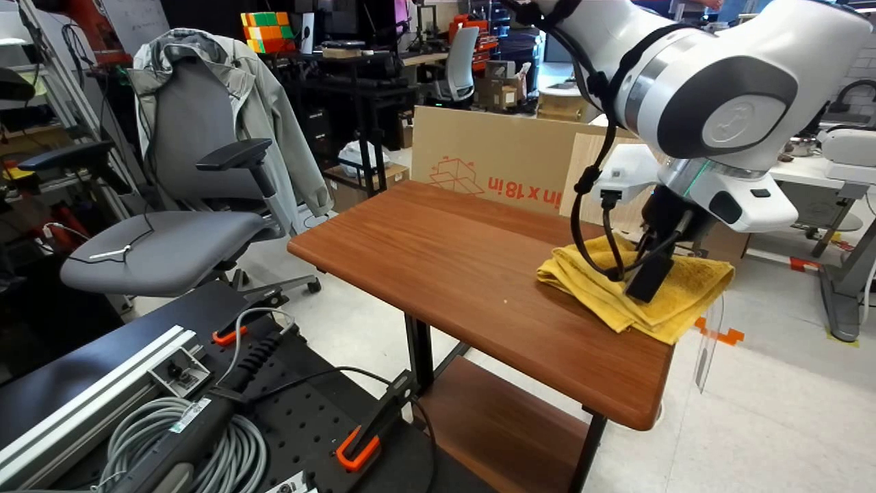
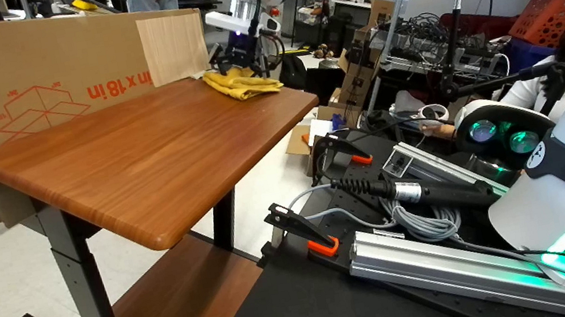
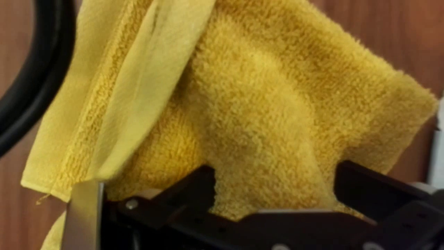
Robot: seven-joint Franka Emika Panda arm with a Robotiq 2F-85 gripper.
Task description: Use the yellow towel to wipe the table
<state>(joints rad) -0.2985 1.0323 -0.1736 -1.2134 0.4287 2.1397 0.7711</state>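
Observation:
The yellow towel lies folded and rumpled at one end of the reddish-brown table. In an exterior view the towel is near the table's far end, on the wood top. My gripper points down onto the towel; it also shows above the cloth in an exterior view. In the wrist view the towel fills most of the picture. The black fingers stand wide apart, with raised cloth between them. Whether the fingertips touch the table under the cloth is hidden.
A cardboard sheet and a pale plywood board stand along one long side of the table. A black bench with orange clamps, coiled cable and an aluminium profile is on the opposite side. A grey chair stands nearby.

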